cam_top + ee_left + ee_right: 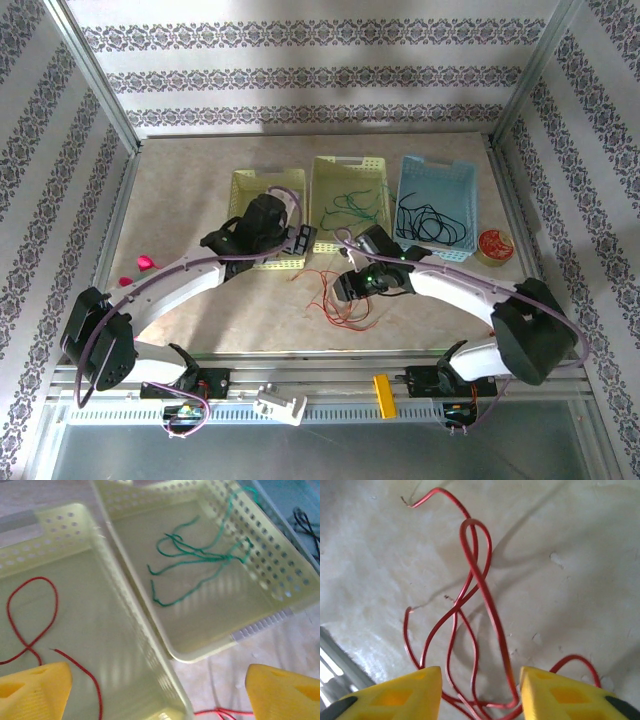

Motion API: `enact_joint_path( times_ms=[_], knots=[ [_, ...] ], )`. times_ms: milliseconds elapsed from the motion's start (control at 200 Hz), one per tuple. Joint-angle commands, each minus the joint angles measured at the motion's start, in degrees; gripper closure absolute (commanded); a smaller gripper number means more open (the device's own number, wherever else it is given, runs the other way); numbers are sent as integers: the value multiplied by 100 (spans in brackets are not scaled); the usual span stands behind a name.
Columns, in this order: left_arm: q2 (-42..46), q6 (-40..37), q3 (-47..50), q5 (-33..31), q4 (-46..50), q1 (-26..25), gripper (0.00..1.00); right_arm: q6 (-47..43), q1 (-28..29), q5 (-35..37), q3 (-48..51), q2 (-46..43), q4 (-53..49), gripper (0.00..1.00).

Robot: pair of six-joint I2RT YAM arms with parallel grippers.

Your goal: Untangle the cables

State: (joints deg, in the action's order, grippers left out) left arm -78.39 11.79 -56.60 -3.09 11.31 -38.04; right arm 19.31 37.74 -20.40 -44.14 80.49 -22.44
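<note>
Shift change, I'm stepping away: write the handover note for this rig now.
Left tool: open, empty, above the left basket, which holds some red wire.
Right tool: open, low over the table, loose red wires between its fingers, ungripped.
Green wires lie in the middle basket, black wires in the blue basket.
Done: green and black sorted. Left: the loose red wires.

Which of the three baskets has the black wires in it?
The blue basket, rightmost in the row, holds the black wires. The middle yellow basket holds green wires, the left yellow basket a red wire.
</note>
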Motion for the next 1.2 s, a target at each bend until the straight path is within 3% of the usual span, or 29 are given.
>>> enact_joint_path(
  times_ms=[0,90,285,480,655,905,1194],
  knots=[
    [-67,-413,-191,-187,383,-231,10,-186,34,213,-332,312,99,75],
    [-70,-410,-203,-227,401,-285,10,-206,32,446,-457,391,102,100],
    [54,-406,-43,-138,117,-283,9,-164,-31,1117,-449,-475,64,100],
    [47,-378,127,649,-552,-292,8,26,-79,1909,-424,-1712,155,100],
    [-44,-412,176,1318,-905,-327,9,136,-173,2099,-516,-2348,313,100],
    [6,-432,354,2260,-1278,-346,13,578,-544,1100,-440,-2462,727,100],
    [-238,-495,255,2248,-1435,-344,20,700,-601,-110,-367,-2226,846,100]
  ],
)
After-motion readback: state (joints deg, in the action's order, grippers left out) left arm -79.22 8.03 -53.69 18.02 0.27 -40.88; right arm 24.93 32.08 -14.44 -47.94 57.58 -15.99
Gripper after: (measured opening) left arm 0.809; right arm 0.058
